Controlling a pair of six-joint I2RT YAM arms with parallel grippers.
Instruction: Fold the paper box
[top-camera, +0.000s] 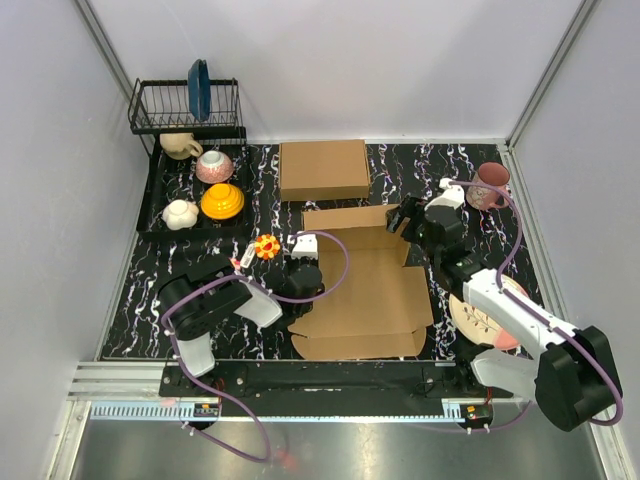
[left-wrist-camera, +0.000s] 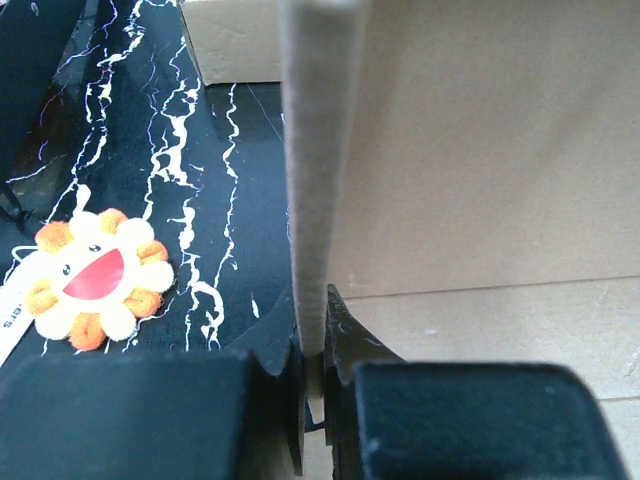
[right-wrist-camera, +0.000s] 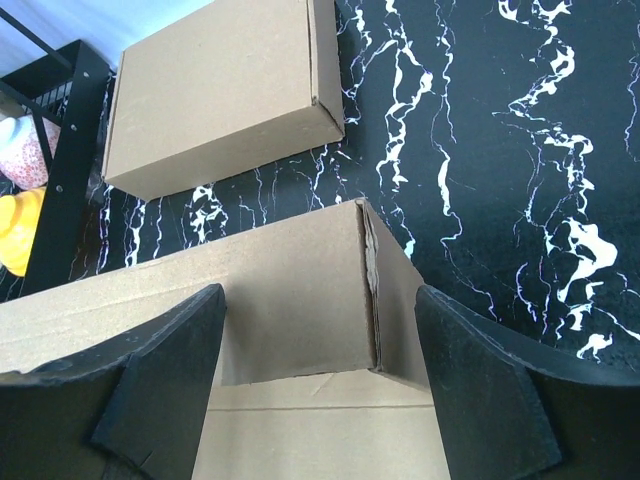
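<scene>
The paper box (top-camera: 365, 290) is a brown corrugated sheet lying in the middle of the table, with its back wall and left flap raised. My left gripper (top-camera: 303, 248) is shut on the upright left flap (left-wrist-camera: 318, 180), which shows edge-on between the fingers; the gripper's tips (left-wrist-camera: 312, 342) pinch the flap's upper edge. My right gripper (top-camera: 403, 218) is open at the sheet's back right corner. In the right wrist view the gripper (right-wrist-camera: 319, 292) straddles the raised back wall (right-wrist-camera: 290, 280) and its folded corner flap (right-wrist-camera: 395, 300), touching neither.
A neatly formed brown box (top-camera: 323, 168) stands just behind the sheet and also shows in the right wrist view (right-wrist-camera: 220, 90). A flower toy (top-camera: 266, 246) lies left of the flap. A dish rack (top-camera: 187, 105) and tray with bowls are back left. A mug (top-camera: 490, 185) and plate (top-camera: 470, 320) are on the right.
</scene>
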